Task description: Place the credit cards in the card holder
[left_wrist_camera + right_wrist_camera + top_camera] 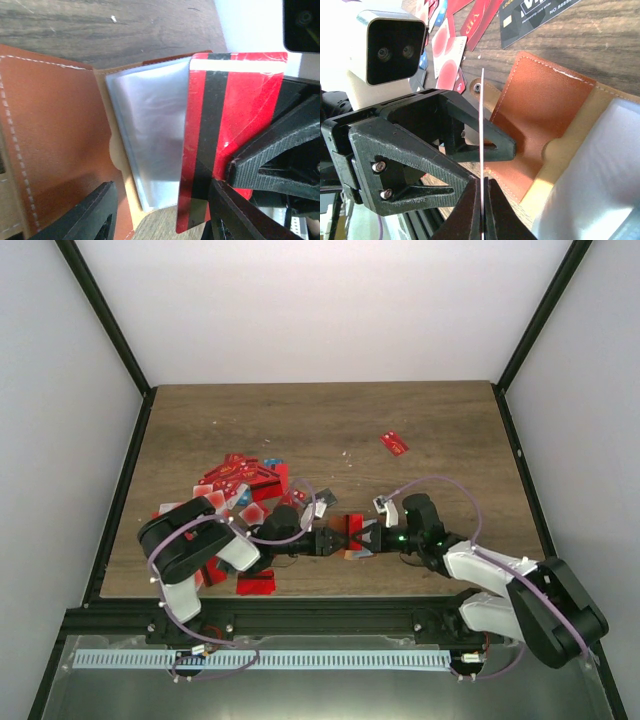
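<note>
A brown wooden table (330, 420) carries a heap of mostly red plastic credit cards (245, 478) at 8 o'clock from its centre. At 6 o'clock, the orange-brown leather card holder (55, 140) lies open, its clear sleeves showing. The left gripper (160, 200) hovers over it, fingers spread. The right gripper (482, 187) pinches a red black-striped card (235, 100) overlapping the sleeves. A lone red card (394, 443) lies at 2 o'clock.
</note>
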Action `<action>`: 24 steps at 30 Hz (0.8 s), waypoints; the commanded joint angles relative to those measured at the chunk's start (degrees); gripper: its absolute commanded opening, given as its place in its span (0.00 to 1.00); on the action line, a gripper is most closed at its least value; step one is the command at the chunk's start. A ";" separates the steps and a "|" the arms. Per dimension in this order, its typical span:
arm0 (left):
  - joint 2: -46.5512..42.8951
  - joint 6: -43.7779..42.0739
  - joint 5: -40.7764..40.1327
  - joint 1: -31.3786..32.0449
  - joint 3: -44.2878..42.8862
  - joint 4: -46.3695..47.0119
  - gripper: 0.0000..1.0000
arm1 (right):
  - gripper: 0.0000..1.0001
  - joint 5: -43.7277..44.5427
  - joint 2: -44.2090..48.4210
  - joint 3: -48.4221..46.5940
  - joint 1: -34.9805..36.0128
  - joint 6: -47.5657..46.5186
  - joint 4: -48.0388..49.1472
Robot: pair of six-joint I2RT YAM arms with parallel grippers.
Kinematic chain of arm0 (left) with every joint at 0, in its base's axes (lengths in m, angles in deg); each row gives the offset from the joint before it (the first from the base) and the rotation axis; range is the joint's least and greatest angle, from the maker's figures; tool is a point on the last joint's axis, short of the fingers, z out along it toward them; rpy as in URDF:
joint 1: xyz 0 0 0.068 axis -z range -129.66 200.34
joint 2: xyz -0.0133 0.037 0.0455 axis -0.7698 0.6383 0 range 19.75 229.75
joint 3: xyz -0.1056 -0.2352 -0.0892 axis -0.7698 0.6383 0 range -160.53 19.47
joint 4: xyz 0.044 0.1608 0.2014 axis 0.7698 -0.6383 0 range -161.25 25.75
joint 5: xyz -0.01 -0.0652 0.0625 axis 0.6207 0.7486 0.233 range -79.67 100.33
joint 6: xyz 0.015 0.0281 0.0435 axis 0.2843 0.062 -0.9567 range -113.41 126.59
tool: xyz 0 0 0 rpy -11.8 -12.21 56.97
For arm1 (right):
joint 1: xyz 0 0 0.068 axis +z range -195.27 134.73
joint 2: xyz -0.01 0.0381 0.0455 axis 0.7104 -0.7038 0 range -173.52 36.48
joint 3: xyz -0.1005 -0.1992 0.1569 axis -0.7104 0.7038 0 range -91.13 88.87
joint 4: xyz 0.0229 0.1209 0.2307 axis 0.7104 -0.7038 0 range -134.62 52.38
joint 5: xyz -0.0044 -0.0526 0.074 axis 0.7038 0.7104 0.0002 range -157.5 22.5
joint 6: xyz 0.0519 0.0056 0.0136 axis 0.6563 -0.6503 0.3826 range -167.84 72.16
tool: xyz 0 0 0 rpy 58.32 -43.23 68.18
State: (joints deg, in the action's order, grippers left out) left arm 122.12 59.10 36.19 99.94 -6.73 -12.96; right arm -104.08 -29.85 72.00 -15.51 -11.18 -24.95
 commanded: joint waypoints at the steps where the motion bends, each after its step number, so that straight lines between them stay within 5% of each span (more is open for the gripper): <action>1: 3.46 0.73 5.38 -0.12 0.49 12.55 0.52 | 0.01 -9.26 -2.31 0.12 -0.40 -0.49 5.89; 24: 3.72 1.68 11.12 -0.38 -0.60 20.35 0.06 | 0.01 -16.08 -5.93 -0.14 -0.49 1.08 11.99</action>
State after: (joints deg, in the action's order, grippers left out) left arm 125.95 60.83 45.05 98.30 -5.02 -0.81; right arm -112.84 -35.53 73.01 -17.56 -10.61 -17.98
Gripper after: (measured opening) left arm 0.107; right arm 0.020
